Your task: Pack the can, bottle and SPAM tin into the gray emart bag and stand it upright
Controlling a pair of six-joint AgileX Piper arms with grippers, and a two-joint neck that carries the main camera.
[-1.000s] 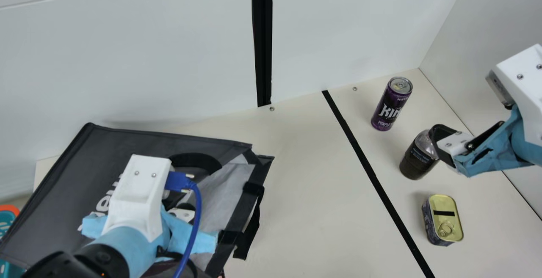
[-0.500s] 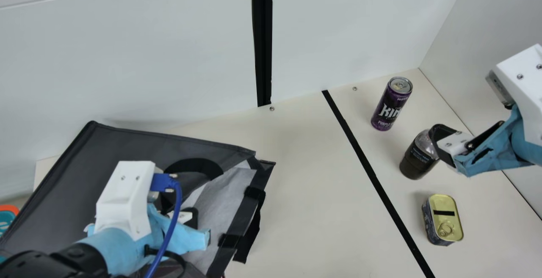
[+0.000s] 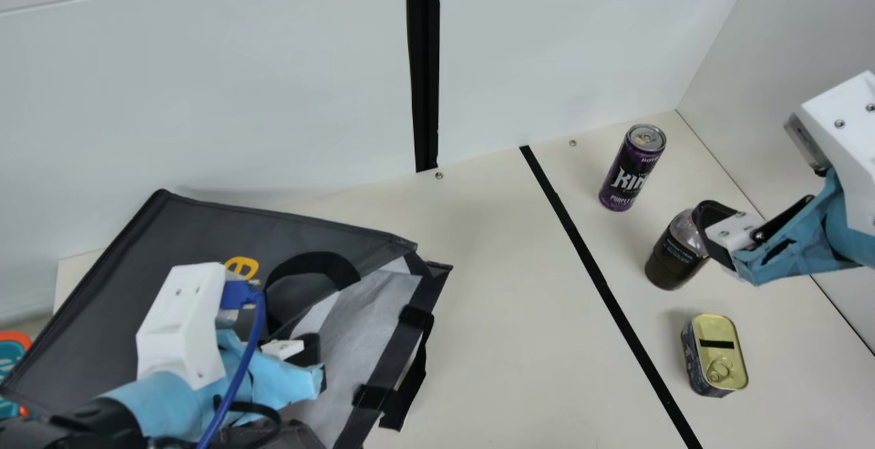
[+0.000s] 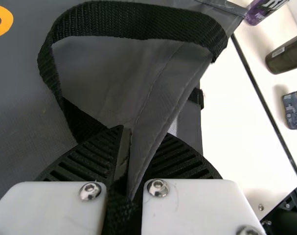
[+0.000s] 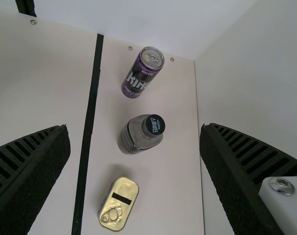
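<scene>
The gray emart bag point(image 3: 116, 319) lies flat at the left, its opening with pale lining facing right. My left gripper point(image 3: 311, 359) is at that opening; in the left wrist view this gripper point(image 4: 129, 142) is shut on the bag's rim point(image 4: 155, 115) beside a black handle strap. At the right, the purple can point(image 3: 632, 169), dark bottle point(image 3: 673, 257) and SPAM tin point(image 3: 719, 353) stand in a row. My right gripper point(image 3: 704, 234) hangs well above the bottle. From the right wrist, the gripper point(image 5: 134, 132) is open, its fingers wide apart, with the bottle point(image 5: 138, 134) between them farther off.
A black tape line point(image 3: 595, 271) runs over the table between bag and items. White walls point(image 3: 205, 93) rise behind and at the right. A teal and orange object point(image 3: 10, 360) is at the far left edge. Bare table point(image 3: 492, 312) lies right of the bag.
My left gripper has moved left in the main view, uncovering an orange letter on the bag. The bag's far corner and opening have shifted slightly right. The right arm and the items have stayed still.
</scene>
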